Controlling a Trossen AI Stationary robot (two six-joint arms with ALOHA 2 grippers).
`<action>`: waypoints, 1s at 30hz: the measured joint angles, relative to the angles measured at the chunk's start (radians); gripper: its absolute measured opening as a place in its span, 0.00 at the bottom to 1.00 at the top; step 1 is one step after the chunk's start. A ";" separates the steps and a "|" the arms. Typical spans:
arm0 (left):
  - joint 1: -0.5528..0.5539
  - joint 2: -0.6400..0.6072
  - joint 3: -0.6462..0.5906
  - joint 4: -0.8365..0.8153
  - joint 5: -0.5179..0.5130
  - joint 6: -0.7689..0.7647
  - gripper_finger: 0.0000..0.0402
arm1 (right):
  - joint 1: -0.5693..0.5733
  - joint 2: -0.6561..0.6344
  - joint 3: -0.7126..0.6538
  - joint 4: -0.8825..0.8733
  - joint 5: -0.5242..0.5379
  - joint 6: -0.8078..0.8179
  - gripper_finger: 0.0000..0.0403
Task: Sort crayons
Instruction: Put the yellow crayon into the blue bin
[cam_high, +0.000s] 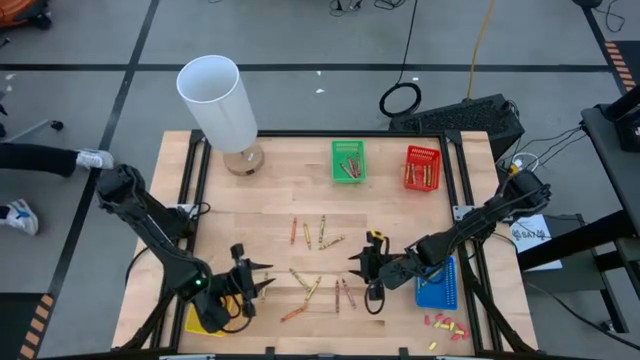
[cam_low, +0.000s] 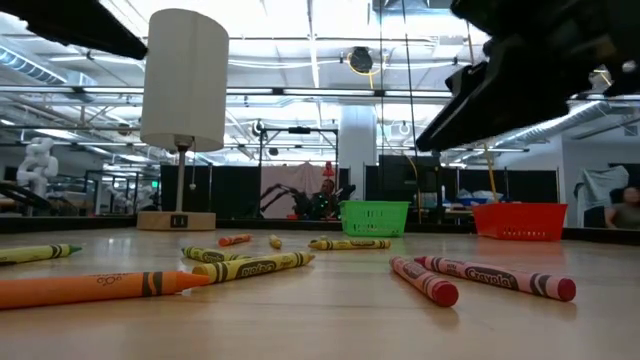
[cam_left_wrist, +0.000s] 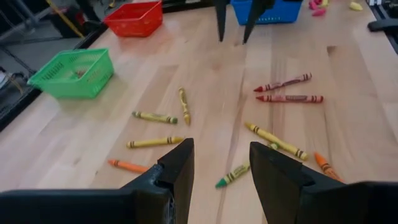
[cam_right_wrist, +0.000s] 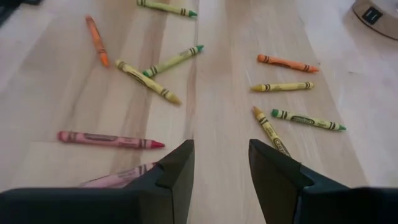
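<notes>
Several crayons (cam_high: 318, 262) lie flat and scattered on the wooden table (cam_high: 270, 190) between my two grippers, in red, orange, yellow and green-tipped yellow. My left gripper (cam_high: 262, 280) hovers open at the near left, pointing toward the table's right; in its wrist view (cam_left_wrist: 221, 152) a green-tipped crayon (cam_left_wrist: 233, 176) lies just beyond its fingers. My right gripper (cam_high: 358, 263) hovers open at the near right, pointing left; in its wrist view (cam_right_wrist: 221, 149) a red crayon (cam_right_wrist: 112, 140) lies close beside it. Neither gripper holds anything.
A green basket (cam_high: 348, 160) and a red basket (cam_high: 422, 167) stand at the far side. A blue basket (cam_high: 437, 283) sits by the right arm, a yellow one (cam_high: 203, 320) under the left arm. A white lamp (cam_high: 222, 100) stands far left. Small red and yellow bits (cam_high: 445, 325) lie near right.
</notes>
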 joint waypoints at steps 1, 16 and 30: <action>0.007 0.005 0.000 0.016 0.002 0.012 0.39 | -0.002 0.013 0.000 0.012 0.002 -0.005 0.34; 0.094 0.037 0.000 0.036 0.064 0.022 0.39 | -0.182 0.161 0.000 0.201 -0.100 -0.201 0.34; 0.102 0.037 0.000 0.055 0.081 0.022 0.39 | -0.397 0.208 -0.001 0.147 -0.380 -0.306 0.34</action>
